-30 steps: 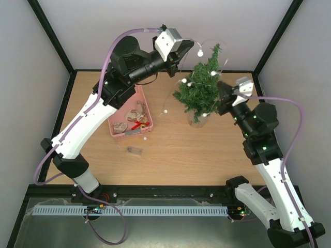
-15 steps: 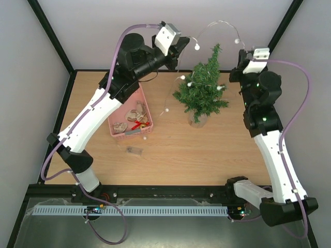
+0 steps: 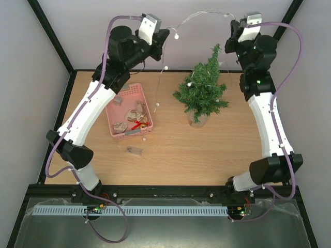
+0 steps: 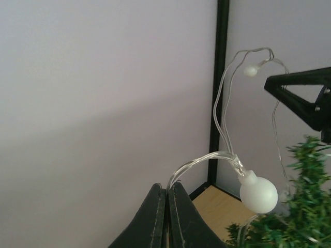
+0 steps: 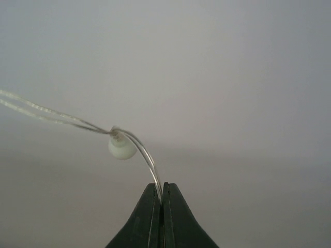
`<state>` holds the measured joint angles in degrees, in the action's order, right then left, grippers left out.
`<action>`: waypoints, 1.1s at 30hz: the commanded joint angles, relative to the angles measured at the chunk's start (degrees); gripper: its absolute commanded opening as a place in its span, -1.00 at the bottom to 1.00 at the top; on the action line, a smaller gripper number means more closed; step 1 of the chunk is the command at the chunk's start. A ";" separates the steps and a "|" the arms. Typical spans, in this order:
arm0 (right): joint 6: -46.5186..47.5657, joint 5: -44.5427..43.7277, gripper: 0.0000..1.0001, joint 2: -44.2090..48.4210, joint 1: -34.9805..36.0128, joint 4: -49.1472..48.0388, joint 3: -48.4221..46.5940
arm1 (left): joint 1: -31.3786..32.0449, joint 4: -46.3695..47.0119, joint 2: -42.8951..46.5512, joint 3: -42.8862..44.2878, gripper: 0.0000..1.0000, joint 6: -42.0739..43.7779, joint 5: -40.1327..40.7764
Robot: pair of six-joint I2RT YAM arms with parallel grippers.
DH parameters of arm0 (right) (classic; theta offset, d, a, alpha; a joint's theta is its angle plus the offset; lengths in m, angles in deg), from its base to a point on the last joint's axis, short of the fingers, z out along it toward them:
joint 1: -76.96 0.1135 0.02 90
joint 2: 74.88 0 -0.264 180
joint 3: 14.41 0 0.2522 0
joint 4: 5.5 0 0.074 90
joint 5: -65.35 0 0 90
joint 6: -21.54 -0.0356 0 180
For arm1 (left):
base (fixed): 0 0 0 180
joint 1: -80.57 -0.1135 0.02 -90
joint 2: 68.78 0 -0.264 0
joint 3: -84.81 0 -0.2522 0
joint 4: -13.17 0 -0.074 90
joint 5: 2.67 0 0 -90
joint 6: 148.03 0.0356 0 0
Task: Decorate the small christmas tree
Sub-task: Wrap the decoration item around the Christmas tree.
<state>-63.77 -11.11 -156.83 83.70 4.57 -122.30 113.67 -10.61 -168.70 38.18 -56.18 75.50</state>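
Note:
The small christmas tree (image 3: pixel 202 93) stands upright at the back middle of the table, dark green in a pale pot. A thin light string (image 3: pixel 204 14) with white bulbs arcs high above its top between both grippers. My left gripper (image 3: pixel 168 35) is raised up to the tree's left and shut on the wire (image 4: pixel 199 159), with a round bulb (image 4: pixel 258 192) just past its tips (image 4: pixel 167 187). The tree's needles (image 4: pixel 305 206) show at the lower right. My right gripper (image 3: pixel 231 23) is raised up to the tree's right, shut on the wire (image 5: pixel 147 160) beside a bulb (image 5: pixel 122 147). More string hangs down the tree's left side (image 3: pixel 161 88).
A pink basket (image 3: pixel 109 116) with several ornaments sits left of the tree under the left arm. A small loose piece (image 3: pixel 134 150) lies on the table in front of the basket. Black frame posts and pale walls close the back corners.
Both grippers have lifted with the light string. The right one rose from beside the tree to high at the back right. The left one moved up and left, so the wire now spans above the treetop.

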 commanded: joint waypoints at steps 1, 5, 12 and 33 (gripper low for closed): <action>0.00 5.71 -0.97 -4.84 -0.21 -2.23 -7.54 | -2.13 -0.62 -0.11 -1.23 -0.95 -2.30 -1.14; -1.17 8.76 -0.97 -10.84 -0.15 -0.18 -14.25 | -4.22 -1.86 0.03 -1.86 -0.95 -3.45 -1.69; -4.80 17.63 -0.97 -14.32 0.85 1.09 -15.61 | -6.94 -7.45 3.24 -7.90 -0.95 -5.26 -2.22; 10.68 3.84 -0.97 -17.55 13.22 19.75 -20.02 | -7.26 -0.58 28.60 -43.92 -0.95 -10.07 -12.51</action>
<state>-56.34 -0.68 -174.75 96.49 22.02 -140.95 106.53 -15.55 -142.84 -3.37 -65.36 67.65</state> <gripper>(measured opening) 0.017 0.029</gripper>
